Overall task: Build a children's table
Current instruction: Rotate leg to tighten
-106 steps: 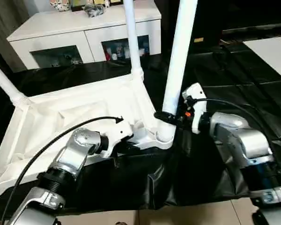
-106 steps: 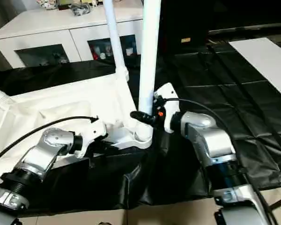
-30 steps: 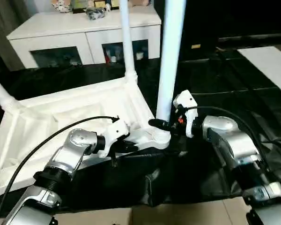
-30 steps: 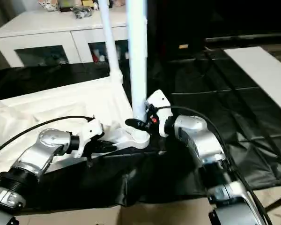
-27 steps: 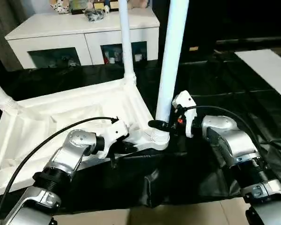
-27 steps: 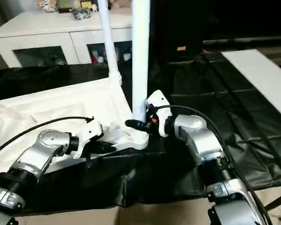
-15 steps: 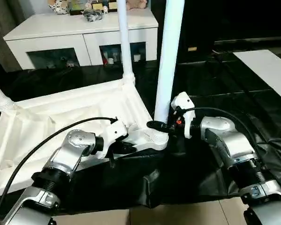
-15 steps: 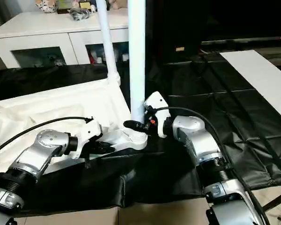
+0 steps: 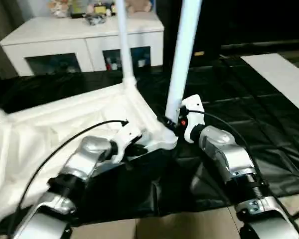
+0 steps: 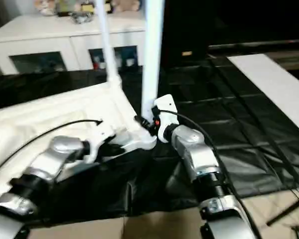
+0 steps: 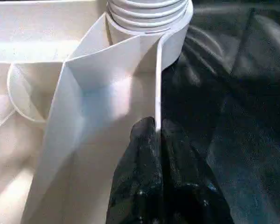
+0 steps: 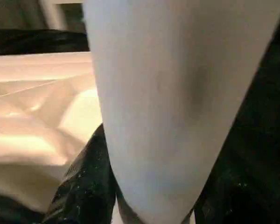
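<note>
Leg-fitting step: the upturned tabletop (image 9: 65, 124) lies at 9 o'clock, the left gripper (image 11: 156, 135) with fingers pinched on its rim. The right gripper (image 9: 172, 122) clasps the near-corner leg (image 9: 182, 59) at centre. Next, likely turning that leg tight in its socket (image 11: 149, 18) while the rim stays braced.

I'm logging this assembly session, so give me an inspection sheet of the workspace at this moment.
Surface: black sheet spread over the floor, creased.
Job's things: tabletop lies underside up; near leg stands in its near corner socket; a second leg stands at the far corner.
Clutter: nothing seen on the sheet.
Grippers: left gripper shut on the tabletop's rim beside the socket; right gripper closed around the near leg's base.
Cables: black cable arcs over the left arm; another runs along the right forearm.
Surroundings: white cabinet behind, small items on top; white panel at right.
</note>
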Tool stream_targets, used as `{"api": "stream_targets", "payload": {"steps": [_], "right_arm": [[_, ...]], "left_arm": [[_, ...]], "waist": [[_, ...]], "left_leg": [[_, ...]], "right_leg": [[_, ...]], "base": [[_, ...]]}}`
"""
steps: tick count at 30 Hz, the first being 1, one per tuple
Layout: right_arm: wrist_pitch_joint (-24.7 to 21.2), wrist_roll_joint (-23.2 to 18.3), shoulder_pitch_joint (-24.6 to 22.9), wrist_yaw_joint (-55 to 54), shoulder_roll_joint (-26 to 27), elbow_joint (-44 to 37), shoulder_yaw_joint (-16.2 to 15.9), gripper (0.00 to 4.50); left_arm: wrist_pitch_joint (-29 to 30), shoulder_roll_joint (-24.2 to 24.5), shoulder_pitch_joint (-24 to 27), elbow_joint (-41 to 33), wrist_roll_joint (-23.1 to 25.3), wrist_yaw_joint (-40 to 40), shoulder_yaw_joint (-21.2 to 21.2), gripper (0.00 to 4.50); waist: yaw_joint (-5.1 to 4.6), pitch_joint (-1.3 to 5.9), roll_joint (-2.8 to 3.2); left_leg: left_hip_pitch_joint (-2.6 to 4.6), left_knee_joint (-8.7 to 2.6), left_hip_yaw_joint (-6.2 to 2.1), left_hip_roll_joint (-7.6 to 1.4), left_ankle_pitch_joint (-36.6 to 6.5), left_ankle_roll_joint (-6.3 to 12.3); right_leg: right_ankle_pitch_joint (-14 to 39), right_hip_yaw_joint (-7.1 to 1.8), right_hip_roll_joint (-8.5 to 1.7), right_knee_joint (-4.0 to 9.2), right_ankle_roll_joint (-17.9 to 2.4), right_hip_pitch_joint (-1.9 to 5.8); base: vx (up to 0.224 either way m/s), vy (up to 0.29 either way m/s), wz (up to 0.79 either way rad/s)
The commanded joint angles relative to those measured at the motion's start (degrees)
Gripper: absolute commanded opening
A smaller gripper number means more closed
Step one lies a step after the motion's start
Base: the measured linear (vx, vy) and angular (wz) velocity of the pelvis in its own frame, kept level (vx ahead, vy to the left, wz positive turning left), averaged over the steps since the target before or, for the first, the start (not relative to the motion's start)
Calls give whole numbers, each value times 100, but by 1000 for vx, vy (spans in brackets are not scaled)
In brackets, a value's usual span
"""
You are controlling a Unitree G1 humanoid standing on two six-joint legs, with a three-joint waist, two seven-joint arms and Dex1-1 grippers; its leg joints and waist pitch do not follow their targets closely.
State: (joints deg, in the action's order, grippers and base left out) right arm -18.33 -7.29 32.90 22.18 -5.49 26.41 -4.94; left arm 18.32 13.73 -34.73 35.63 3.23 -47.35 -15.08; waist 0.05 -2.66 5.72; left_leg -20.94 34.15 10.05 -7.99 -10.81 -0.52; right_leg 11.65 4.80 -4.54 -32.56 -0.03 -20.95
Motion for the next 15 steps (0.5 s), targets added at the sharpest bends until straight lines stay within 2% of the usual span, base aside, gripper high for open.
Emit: {"api": "stream_targets", "payload": {"steps": [1,3,4,5,6,7,8,9,10,11,12,13,14,15], "right_arm": [[-341,203,-38,-758,303,1120,-67,183],[-271,240,68,-994,359,1310,-30,183],[-260,239,96,-1071,385,1360,-1,183],[-240,237,145,-1201,429,1445,49,183],[-191,274,225,-1445,501,1590,120,183],[-167,276,284,-1628,566,1710,192,183],[-137,305,340,-1768,627,1829,240,183],[-137,305,340,-1768,627,1829,240,183],[-111,322,418,-1893,702,1992,309,183],[-110,321,424,-1900,707,2003,315,183],[-99,314,461,-1937,737,2078,347,183],[-54,321,524,-1977,767,2200,379,183],[-53,322,525,-1978,767,2201,380,183],[-45,324,537,-1986,773,2223,384,183]], "left_arm": [[465,-459,-497,375,151,1031,170,0],[525,-588,-593,459,179,1189,158,0],[532,-623,-619,485,194,1234,150,0],[544,-682,-664,530,221,1310,136,0],[594,-829,-735,582,214,1479,169,0],[642,-951,-789,612,202,1623,205,0],[684,-1062,-841,646,163,1803,279,0],[684,-1062,-841,646,163,1803,279,0],[733,-1164,-892,672,123,2011,375,0],[735,-1168,-895,673,121,2023,381,0],[747,-1189,-910,683,114,2087,412,0],[766,-1197,-923,690,130,2107,416,0],[767,-1197,-923,690,131,2107,416,0],[770,-1197,-924,688,134,2109,416,0]], "waist": [[-128,137,44],[-140,123,54],[-127,117,63],[-50,148,79],[-1,147,58],[144,197,1],[43,114,-298],[33,46,-356],[122,48,-209],[118,100,-98],[128,184,-44],[12,194,-3],[-59,162,33],[-59,162,33]], "left_leg": [[234,-791,-423,-500,-4976,-753],[267,-820,-380,-476,-5108,-730],[212,-919,-340,-485,-5210,-718],[51,-1140,-271,-559,-5223,-724],[-15,-1282,-184,-582,-5187,-728],[94,-1281,40,-478,-4768,-789],[945,73,-24,-95,-3435,-496],[456,425,-248,69,-1363,71],[138,240,-358,-48,-949,132],[13,-298,-460,-276,-1278,3],[199,-439,-493,-384,-1913,9],[391,-542,-497,-470,-2872,-148],[361,-639,-485,-492,-3380,-260],[361,-639,-485,-492,-3380,-260]], "right_leg": [[3037,-98,-387,439,-461,-27],[3138,-3,-339,457,-413,-43],[3088,62,-289,364,-373,33],[2557,-29,-255,-31,-473,215],[2331,-70,-207,-170,-518,271],[2520,-165,-201,-150,-605,119],[4561,-171,-701,1120,-430,-718],[5455,-380,-1051,1104,-207,-212],[5262,-424,-1144,925,-200,183],[4165,-142,-793,706,-121,361],[3223,-55,-535,581,-143,173],[1906,-32,-347,471,-485,54],[1120,-40,-358,394,-826,90],[1120,-40,-358,394,-826,90]], "base": [[0,0,0],[0,0,0],[0,0,0],[0,0,0],[-72,-18,8],[-11,-72,17],[-11,-72,17],[59,-74,-2],[85,24,-40],[85,24,-40],[53,80,-18],[-22,33,23],[-22,33,23],[0,0,0]]}}
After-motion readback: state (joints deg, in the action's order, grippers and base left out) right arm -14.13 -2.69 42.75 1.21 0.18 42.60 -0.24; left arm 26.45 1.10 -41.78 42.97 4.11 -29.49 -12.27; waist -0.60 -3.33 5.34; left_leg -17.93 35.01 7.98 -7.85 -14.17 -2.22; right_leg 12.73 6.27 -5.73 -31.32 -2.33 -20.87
